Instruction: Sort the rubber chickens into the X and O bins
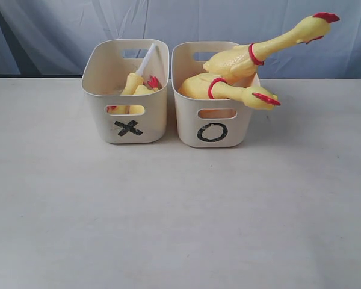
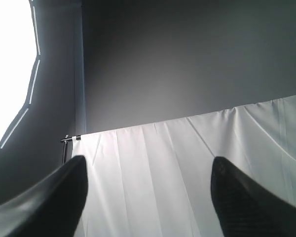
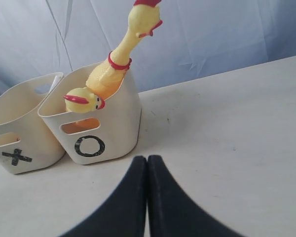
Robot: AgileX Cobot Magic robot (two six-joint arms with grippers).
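My right gripper (image 3: 147, 163) is pressed closed; ahead, across open table (image 3: 227, 128), stand the black-lettered X bin (image 3: 39, 143) and O bin (image 3: 123, 128), rubber chickens (image 3: 108, 74) overhanging the O rim. My left gripper (image 2: 148, 173) gapes wide.

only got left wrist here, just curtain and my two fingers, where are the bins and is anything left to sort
observer: exterior view shows the X bin and O bin side by side on the table, X on the left.
operator: chickens?
observer: two whole chickens stick out of the O bin; yellow chicken parts, a red comb showing, lie in the X bin.
operator: right gripper?
observer: right gripper is shut on nothing, facing the O bin.
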